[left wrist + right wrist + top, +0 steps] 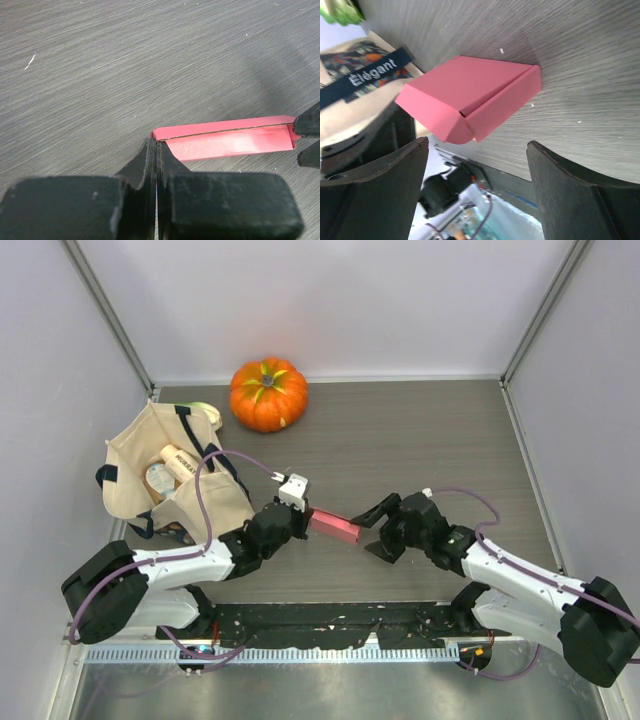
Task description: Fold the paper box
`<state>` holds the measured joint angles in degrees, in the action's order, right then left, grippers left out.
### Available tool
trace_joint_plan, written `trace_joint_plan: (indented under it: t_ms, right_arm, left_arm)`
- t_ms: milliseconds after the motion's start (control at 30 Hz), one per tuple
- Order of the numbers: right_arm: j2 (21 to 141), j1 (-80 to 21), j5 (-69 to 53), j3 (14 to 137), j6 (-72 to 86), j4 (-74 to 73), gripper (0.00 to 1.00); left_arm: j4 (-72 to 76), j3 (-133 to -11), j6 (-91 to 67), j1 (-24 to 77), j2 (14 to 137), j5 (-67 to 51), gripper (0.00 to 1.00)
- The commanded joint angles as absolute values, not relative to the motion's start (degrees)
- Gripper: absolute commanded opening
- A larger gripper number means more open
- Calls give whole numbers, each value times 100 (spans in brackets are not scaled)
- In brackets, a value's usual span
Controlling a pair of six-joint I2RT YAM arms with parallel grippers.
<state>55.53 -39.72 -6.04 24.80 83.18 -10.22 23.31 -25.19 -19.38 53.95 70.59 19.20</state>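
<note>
Box: pink paper box [334, 526], already creased into a low, flat block, held above mid-table [430, 440] between the two arms.
Long axis: left to right, its right end slightly nearer the bases.
Left gripper [305, 520]: fingers pressed together on a thin edge at the box's left end.
Right gripper [372, 532]: fingers spread wide, facing the free right end, close but apart from it.
Arm pose: both reach low and inward.
Judgement: the free right end falls to the right arm.

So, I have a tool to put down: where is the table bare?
Bare: the table right of the pumpkin, to the right wall, and between pumpkin and paper box. Crowded: the left, with the tote bag, and mid-front, where left pincer and right pincer flank the box.
</note>
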Motion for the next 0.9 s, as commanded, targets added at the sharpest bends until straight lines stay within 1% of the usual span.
trace_joint_plan:
  t_ms: [0,200,367,500,733,767,800,867]
  right_arm:
    - [5545,-3964,-694,2444,9606,252,84]
    - [5739,-3964,-747,1881,10432,1203,84]
    - [5669,-3964,-555,1784,10705,1257,84]
    - [5686,-3964,-369,1732,10810,1309,76]
    - [6029,-3964,-404,1644,10802,1634,66]
    - [6038,-3955,-378,1626,10776,1652,65]
    - [6047,-3964,-334,1626,10758,1644,60]
    - [6064,-3973,-299,1600,10723,1652,56]
  left_arm:
    - [2074,-2461,-2013,5449,7075,2057,0]
    - [2074,-2478,-2048,5484,7058,2109,0]
    - [2004,-2531,-2109,5546,7084,2223,0]
    - [1986,-2566,-2153,5590,7119,2294,0]
    - [1925,-2602,-2259,5686,7119,2417,0]
    - [1934,-2602,-2259,5695,7119,2417,0]
    - [1925,-2602,-2259,5713,7119,2434,0]
    - [1925,-2610,-2276,5730,7128,2443,0]
